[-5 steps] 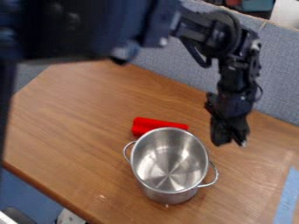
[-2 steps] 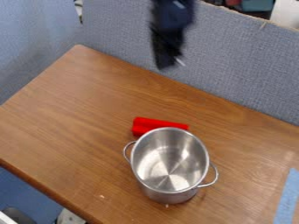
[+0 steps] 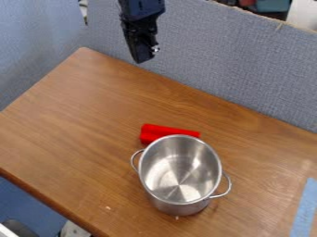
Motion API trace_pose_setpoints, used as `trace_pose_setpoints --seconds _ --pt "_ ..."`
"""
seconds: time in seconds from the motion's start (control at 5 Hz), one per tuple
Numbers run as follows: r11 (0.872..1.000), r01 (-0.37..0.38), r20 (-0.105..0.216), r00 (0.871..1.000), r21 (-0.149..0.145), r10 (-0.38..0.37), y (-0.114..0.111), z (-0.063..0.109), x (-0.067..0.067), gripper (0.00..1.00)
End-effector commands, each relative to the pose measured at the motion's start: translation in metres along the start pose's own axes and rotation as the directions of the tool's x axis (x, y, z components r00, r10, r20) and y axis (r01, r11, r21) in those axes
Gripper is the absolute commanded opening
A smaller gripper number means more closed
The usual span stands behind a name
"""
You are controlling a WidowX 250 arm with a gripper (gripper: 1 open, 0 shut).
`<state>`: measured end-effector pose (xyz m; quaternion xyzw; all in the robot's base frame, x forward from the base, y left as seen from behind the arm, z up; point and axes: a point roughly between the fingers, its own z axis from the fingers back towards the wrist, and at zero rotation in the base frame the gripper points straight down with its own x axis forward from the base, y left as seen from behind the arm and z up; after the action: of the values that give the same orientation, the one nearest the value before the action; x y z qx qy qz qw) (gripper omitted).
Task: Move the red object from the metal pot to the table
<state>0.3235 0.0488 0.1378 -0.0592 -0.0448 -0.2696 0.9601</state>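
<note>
The red object (image 3: 169,131) lies on the table (image 3: 74,111), just behind the rim of the metal pot (image 3: 181,173), which hides its near edge. The shiny pot stands upright at the front right with nothing inside it. My gripper (image 3: 143,48) hangs high over the table's back edge, well to the left of and behind both things. Its dark fingers point down and look shut, with nothing between them.
A grey fabric wall (image 3: 235,65) runs behind the table. The table's straight front edge (image 3: 74,213) runs diagonally to the lower left of the pot. A blue surface (image 3: 307,218) shows at the right front corner.
The arm has swung away from beside the pot at the right, up and across to the back left. The red object and the pot have stayed where they were.
</note>
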Motion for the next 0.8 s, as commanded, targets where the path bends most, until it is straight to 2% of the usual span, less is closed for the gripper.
trace_pose_setpoints --seconds 0.0,0.2,0.4,0.6 --pt "0.999 -0.027 0.013 1.000 -0.019 0.028 0.010 0.004 0.002 0.00" --pt "0.995 -0.089 0.001 0.996 -0.053 0.089 0.007 -0.019 0.000 0.00" --pt "0.986 -0.151 -0.005 0.989 -0.073 0.151 0.006 -0.039 0.002 0.00" --pt "0.954 -0.295 0.014 0.955 -0.061 0.296 0.027 -0.010 0.017 1.00"
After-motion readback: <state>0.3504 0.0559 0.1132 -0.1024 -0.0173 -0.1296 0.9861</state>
